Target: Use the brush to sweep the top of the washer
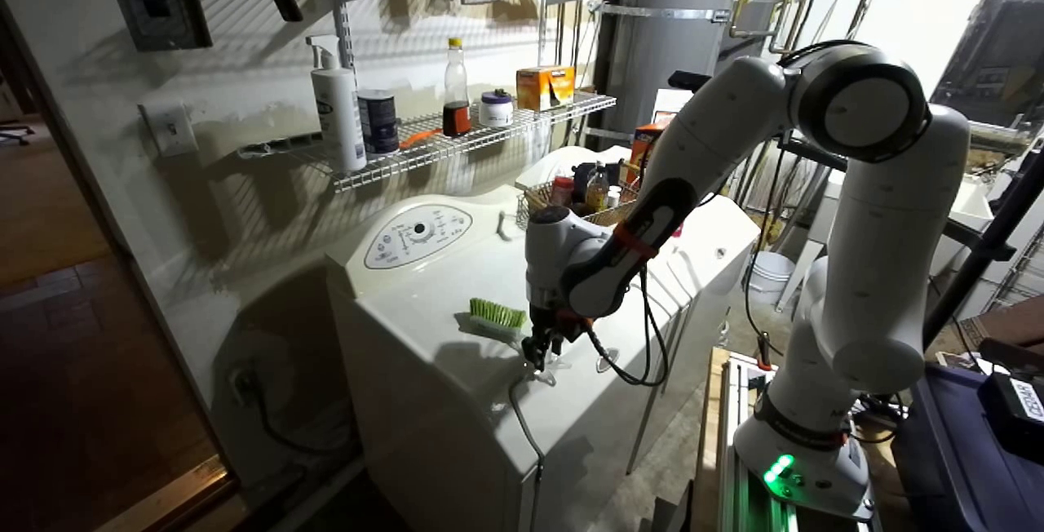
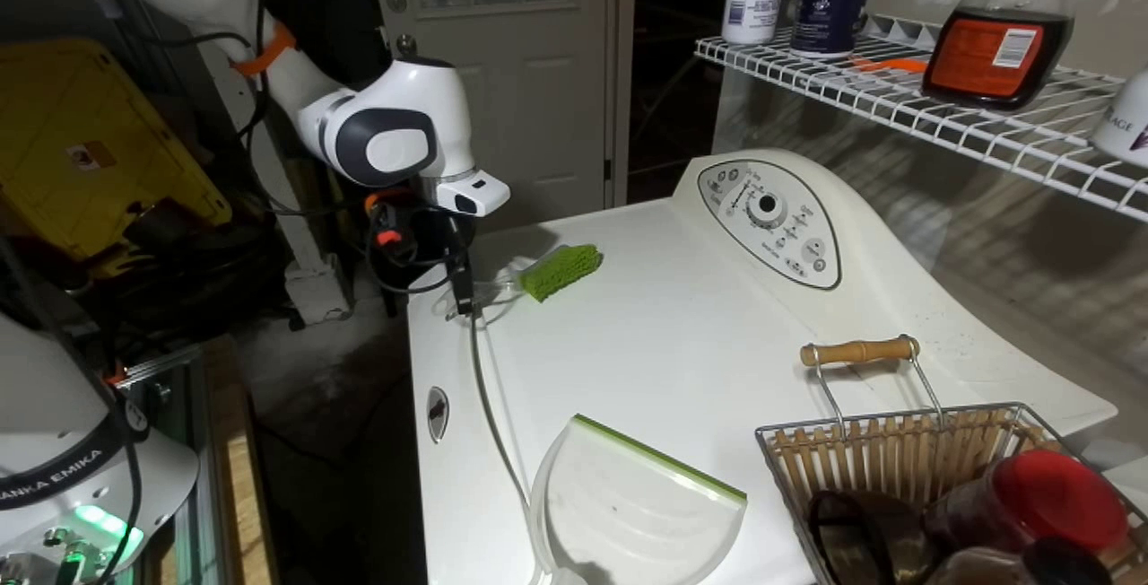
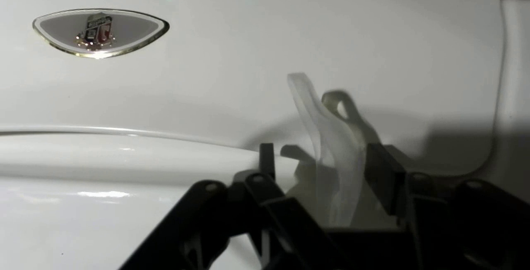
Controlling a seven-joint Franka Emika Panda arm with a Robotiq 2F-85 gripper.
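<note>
The brush has green bristles and a clear, whitish handle. It lies on the white washer top, bristles facing sideways, in both exterior views (image 1: pixel 498 314) (image 2: pixel 560 272). The washer (image 1: pixel 432 303) has a flat lid (image 2: pixel 664 334) and a dial panel at the back. My gripper (image 1: pixel 540 351) is low over the front part of the lid, at the handle end; it also shows in an exterior view (image 2: pixel 461 289). In the wrist view my gripper (image 3: pixel 323 166) is open, with the brush handle (image 3: pixel 331 135) between its fingers, nearer the right finger. The bristles are out of the wrist view.
A clear dustpan with a green edge (image 2: pixel 641 500) lies on the white top. A wire basket (image 2: pixel 778 431) with jars and bottles stands beside it. A wire shelf (image 1: pixel 440 145) with bottles and boxes hangs on the wall behind. The washer's front badge (image 3: pixel 101 34) shows in the wrist view.
</note>
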